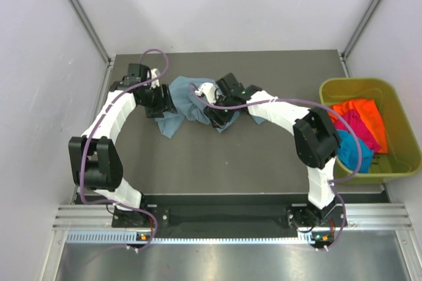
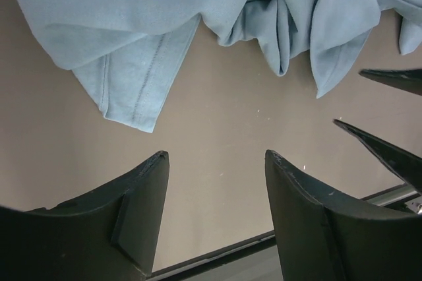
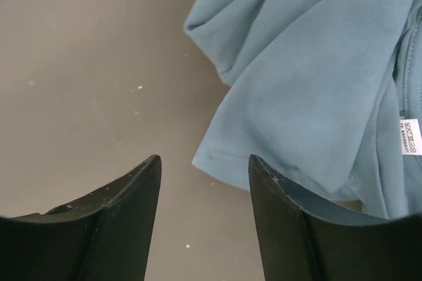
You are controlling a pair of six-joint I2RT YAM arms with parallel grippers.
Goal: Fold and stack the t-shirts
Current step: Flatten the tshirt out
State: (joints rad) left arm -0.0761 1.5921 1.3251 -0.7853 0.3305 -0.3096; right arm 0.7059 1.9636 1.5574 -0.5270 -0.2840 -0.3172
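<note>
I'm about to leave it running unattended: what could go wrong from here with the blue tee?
1. The tee lies bunched in folds, so a pinch may catch several layers and it may not spread flat.
2. The left tool and right tool hang open close together at its edges; reaching in at once, they could collide.

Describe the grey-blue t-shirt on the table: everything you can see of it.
The grey-blue t-shirt is soft matte cloth with stitched hems and a small white printed tag. It lies crumpled in loose folds on the dark table, toward its far edge. The left gripper and right gripper stand open close by it; neither grips it.
</note>
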